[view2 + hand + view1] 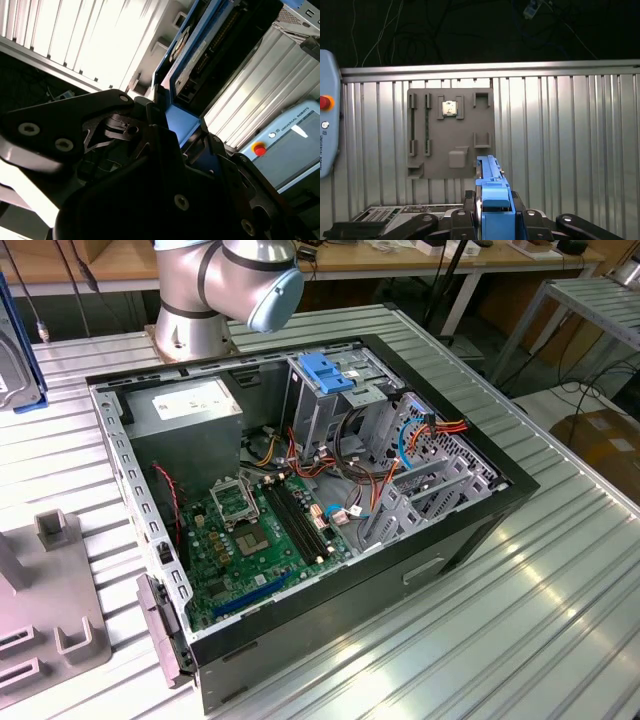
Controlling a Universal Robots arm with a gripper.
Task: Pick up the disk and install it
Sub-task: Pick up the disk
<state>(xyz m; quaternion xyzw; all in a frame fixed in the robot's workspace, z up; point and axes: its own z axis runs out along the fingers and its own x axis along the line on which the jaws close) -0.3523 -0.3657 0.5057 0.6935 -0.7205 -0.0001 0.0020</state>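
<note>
The disk (492, 180) is held edge-on, its blue side rail sticking out past my gripper (494, 201), which is shut on it. In the second wrist view the disk (200, 55) shows a dark casing, a pale label and a blue rail, running away from the dark fingers (125, 125) of the gripper (170, 135). It hangs above the ribbed metal table, over a grey fixture plate (440, 147). At the exterior view's left edge I see a blue-edged flat piece, likely the disk (25, 350). The open computer case (480, 530) lies to its right, with a blue-handled drive cage (325, 370) inside.
The fixture plate holds a processor chip (449, 108) and a memory stick (426, 130). A teach pendant (327, 125) with a red button lies beside it. Inside the case are a grey power-supply box (185, 410), a green motherboard (250, 530) and loose cables (420, 440). The arm's base (200, 300) stands behind the case.
</note>
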